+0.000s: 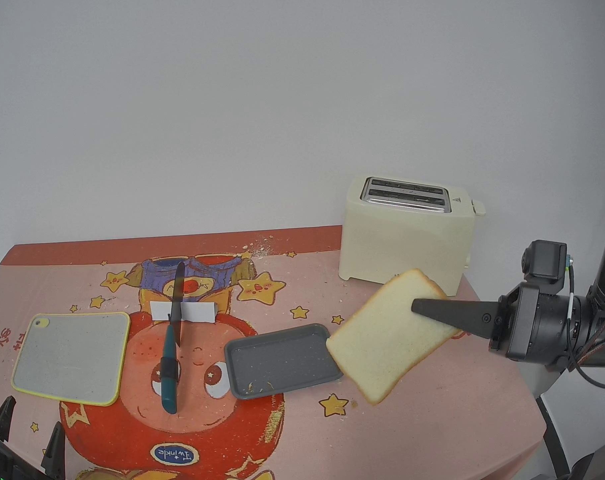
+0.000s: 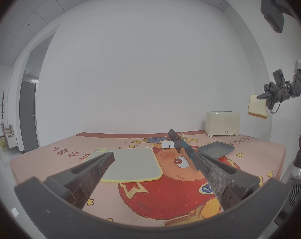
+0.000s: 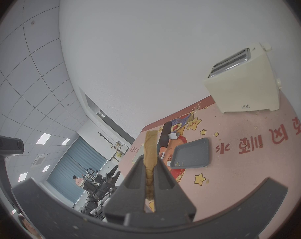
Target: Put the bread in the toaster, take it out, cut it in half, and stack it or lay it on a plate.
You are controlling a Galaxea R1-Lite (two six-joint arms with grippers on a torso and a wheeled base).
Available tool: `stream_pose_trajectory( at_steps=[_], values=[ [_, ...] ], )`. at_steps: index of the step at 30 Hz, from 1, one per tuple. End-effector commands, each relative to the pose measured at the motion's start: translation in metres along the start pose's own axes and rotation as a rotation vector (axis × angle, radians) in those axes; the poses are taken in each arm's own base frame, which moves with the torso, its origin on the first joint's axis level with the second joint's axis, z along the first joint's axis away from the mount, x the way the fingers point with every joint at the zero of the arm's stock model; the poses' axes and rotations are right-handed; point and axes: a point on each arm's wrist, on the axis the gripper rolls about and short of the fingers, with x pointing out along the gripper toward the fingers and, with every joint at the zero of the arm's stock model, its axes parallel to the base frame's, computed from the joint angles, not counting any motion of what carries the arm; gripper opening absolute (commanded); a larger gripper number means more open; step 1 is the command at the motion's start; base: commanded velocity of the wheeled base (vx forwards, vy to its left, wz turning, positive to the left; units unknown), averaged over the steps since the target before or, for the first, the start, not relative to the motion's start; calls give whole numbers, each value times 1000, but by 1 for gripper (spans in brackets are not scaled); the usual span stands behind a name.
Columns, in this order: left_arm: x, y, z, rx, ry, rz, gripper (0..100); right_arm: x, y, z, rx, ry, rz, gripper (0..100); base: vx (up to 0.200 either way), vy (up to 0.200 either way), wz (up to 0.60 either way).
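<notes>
- Opened on a plain pale wall behind a table (image 1: 449, 408) dressed in a pink cartoon cloth.
- Caught the right arm stretched in level from the right, its right gripper (image 1: 419, 307) clamped on the bread (image 1: 376, 351); slice tilted, up in the air near the toaster (image 1: 402, 241), just right of the grey plate (image 1: 281, 361).
- Found the left gripper (image 2: 153, 168) low at the table's near left corner, fingers spread wide apart, pointed across the cutting board (image 1: 72, 357).
- Got the slice edge-on from the right wrist, pinched between both fingers; from the head, met the near finger laid across the crumb, the other lost behind the bread.
- Looked down onto both toaster slots from the head; from the left wrist, got its front face instead.
- Picked out from the left wrist how high the slice hung, well above the tabletop.
- Noted the knife (image 1: 170, 348) lying between board and plate, blade across a white slip (image 1: 199, 311); in the left wrist view, handle end hidden behind one left finger.
- Lost most of the left gripper below the head view's bottom edge, two dark fingertips left poking up.
</notes>
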Motion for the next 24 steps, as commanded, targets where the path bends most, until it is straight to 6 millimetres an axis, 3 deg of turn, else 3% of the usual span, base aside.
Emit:
stream_pose_trajectory(
  at_steps=[1, 24],
  values=[
    [1, 0, -5, 0, 19, 1, 100, 2, -1, -2, 2, 11, -4, 0, 0, 200, 0],
    [1, 0, -5, -15, 19, 3, 100, 3, -2, -4, 28, 22, -3, 0, 0, 200, 0]
  ],
)
